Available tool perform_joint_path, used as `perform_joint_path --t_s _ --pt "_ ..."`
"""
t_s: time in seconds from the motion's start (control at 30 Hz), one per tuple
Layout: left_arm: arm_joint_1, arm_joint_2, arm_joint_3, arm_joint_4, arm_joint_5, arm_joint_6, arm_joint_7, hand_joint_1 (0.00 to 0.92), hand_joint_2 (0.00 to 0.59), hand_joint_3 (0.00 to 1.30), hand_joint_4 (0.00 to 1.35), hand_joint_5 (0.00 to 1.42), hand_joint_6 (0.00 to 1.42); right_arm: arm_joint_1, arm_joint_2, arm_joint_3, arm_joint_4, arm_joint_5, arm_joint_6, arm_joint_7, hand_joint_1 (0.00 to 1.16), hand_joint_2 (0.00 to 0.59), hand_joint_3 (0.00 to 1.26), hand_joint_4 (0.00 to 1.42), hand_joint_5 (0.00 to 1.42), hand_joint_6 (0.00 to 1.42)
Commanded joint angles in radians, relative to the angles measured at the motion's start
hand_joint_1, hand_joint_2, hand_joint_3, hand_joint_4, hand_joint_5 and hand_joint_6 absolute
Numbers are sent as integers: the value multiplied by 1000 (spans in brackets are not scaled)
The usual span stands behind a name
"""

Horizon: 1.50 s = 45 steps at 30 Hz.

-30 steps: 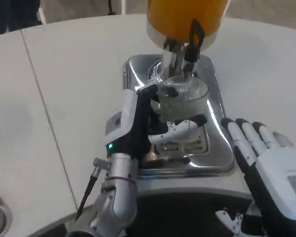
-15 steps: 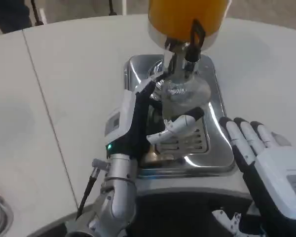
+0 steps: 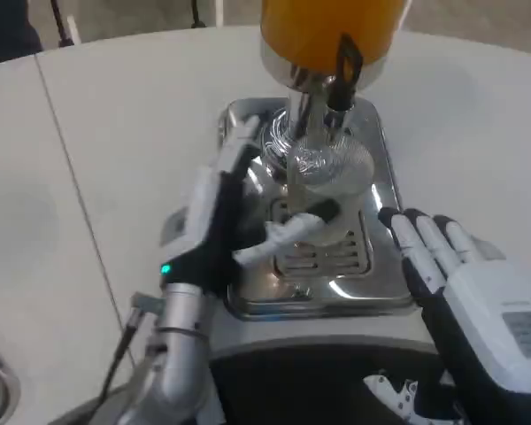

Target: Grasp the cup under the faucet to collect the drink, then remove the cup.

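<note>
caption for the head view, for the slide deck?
Left robot hand is open beside the clear cup under the faucet of the orange dispenser; right robot hand waits open beside the tray.

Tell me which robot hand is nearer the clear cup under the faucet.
Left. The left robot hand is open beside the clear cup, on its left side, while the right robot hand rests apart, right of the drip tray.
</note>
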Motion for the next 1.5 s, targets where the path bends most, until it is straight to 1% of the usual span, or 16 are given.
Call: perform_joint_path --t_s 0.03,0.17,0.33,0.47,0.5,0.57,0.73,0.8,0.9,0.97,1.07,1.13,1.2,1.27,1.4,1.5 --pt "59 32 36 -84 -26 16 -34 193 25 94 0 231 179 15 8 -5 -21 18 9 -25 676 346 0 0 0 65" --pt "146 86 82 -221 -33 47 -61 178 26 82 0 220 181 39 32 -11 -23 53 30 -47 674 346 0 0 0 65" --pt "282 130 137 -399 -28 85 -81 158 26 73 0 204 169 38 29 7 -22 71 32 -67 673 346 0 0 0 65" --pt "375 181 166 -534 9 120 -109 152 36 59 0 176 144 2 67 0 -26 118 94 -56 672 346 0 0 0 65" --pt "399 195 171 -572 35 135 -107 136 46 42 0 168 142 -13 63 -5 -28 127 104 -59 672 346 0 0 0 65" --pt "470 233 179 -682 129 180 -100 16 49 3 0 143 129 -48 58 -2 -26 129 124 -59 674 348 0 0 0 65" --pt "618 311 168 -931 392 293 -136 0 63 0 0 4 8 -120 83 8 -23 153 184 -61 677 354 0 0 0 65" --pt "669 311 167 -1017 472 354 -170 0 74 0 0 0 0 -140 114 5 -20 201 241 -66 680 357 0 0 0 65" --pt "732 289 176 -1098 496 419 -234 0 80 0 0 0 0 -190 106 3 -5 247 283 -97 684 360 0 0 0 65" --pt "773 286 177 -1127 503 441 -257 0 84 0 0 0 0 -217 103 4 1 283 307 -122 687 362 0 0 0 65" --pt "824 294 175 -1143 504 437 -246 0 89 0 0 0 0 -261 128 -5 29 394 360 -172 688 390 0 0 0 65" --pt "868 298 163 -1142 518 406 -193 0 100 0 0 0 0 -292 114 -1 58 446 363 -220 668 431 0 0 0 65" --pt "893 293 153 -1146 532 396 -175 0 103 0 0 0 0 -339 87 14 90 457 367 -247 616 471 0 0 0 65" --pt "912 278 142 -1157 539 405 -184 0 107 0 0 0 0 -376 78 23 114 472 378 -269 594 479 0 0 0 65" --pt "934 268 135 -1170 543 411 -191 0 112 0 0 0 0 -488 82 -1 178 564 441 -273 435 518 0 0 0 46" --pt "951 272 142 -1169 537 401 -178 0 115 0 0 0 0 -550 63 -9 211 613 433 -311 246 543 0 0 0 29"
